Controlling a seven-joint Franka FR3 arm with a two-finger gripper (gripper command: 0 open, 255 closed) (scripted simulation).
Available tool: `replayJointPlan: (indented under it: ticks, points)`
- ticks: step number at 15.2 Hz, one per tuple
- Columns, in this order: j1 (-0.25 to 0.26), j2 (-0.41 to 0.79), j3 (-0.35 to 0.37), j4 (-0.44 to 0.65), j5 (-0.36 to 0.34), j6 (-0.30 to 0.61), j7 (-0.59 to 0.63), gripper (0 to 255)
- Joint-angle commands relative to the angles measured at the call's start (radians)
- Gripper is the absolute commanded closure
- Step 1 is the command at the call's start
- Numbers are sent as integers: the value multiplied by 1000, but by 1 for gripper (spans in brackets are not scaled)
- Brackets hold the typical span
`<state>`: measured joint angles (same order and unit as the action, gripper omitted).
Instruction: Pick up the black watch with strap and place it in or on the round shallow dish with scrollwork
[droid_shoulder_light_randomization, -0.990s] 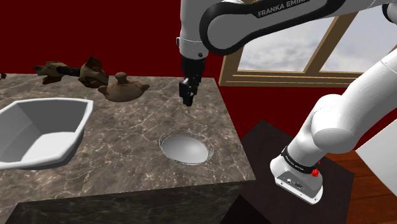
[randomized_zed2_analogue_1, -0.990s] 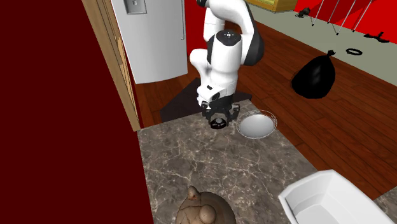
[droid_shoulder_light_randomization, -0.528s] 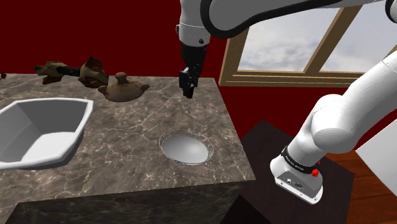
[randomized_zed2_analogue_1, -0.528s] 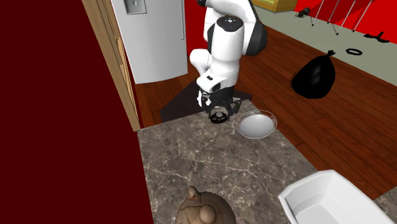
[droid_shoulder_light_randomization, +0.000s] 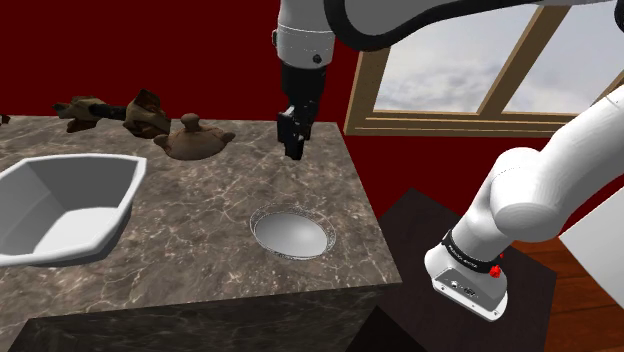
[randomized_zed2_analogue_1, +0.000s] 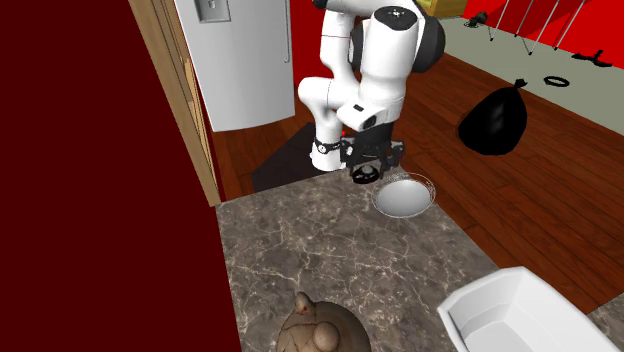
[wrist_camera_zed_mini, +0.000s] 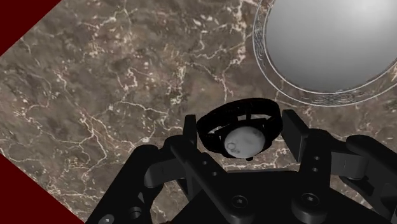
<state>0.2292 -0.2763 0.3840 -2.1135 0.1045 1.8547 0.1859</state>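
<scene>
Hand (droid_shoulder_light_randomization: 293, 143) hanging above the worktop (droid_shoulder_light_randomization: 190, 205), and I'm clasping the black watch (wrist_camera_zed_mini: 243, 141) in it, fingers (wrist_camera_zed_mini: 189, 137) squeezing the strap loop from either side, the pale round face looking at the wrist camera. I'm judging it a light little thing, the strap springy rather than rigid, so I'm reckoning a gentle squeeze across the loop is the right hold; pinching harder is only risking it buckling or popping out sideways. The round shallow dish (droid_shoulder_light_randomization: 291, 234) is sitting on the worktop close by, grey and smooth inside with scrollwork running round the rim, showing just beyond the watch in the wrist view. I'm expecting that inside to be slick, so I'm wanting a low release. Underneath, brown marbled stone is spreading out, with a white basin (droid_shoulder_light_randomization: 62, 205) and a brown lidded pot (droid_shoulder_light_randomization: 193, 140) standing well apart from the dish. Red walls are closing in behind, a window (droid_shoulder_light_randomization: 470, 70) is showing cloudy sky, and a black bag (randomized_zed2_analogue_1: 493, 123) is slumping on the wooden floor.
</scene>
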Motion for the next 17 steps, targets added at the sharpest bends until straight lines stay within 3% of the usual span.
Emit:
replayJointPlan:
  ticks: [1, 10, 17]
  points:
    - [20, -19, 27, -14, 14, -2, 41, 255]
    - [100, -13, 171, 28, 50, -21, 256, 255]
    - [103, 1, 184, -54, 50, 74, 259, 255]
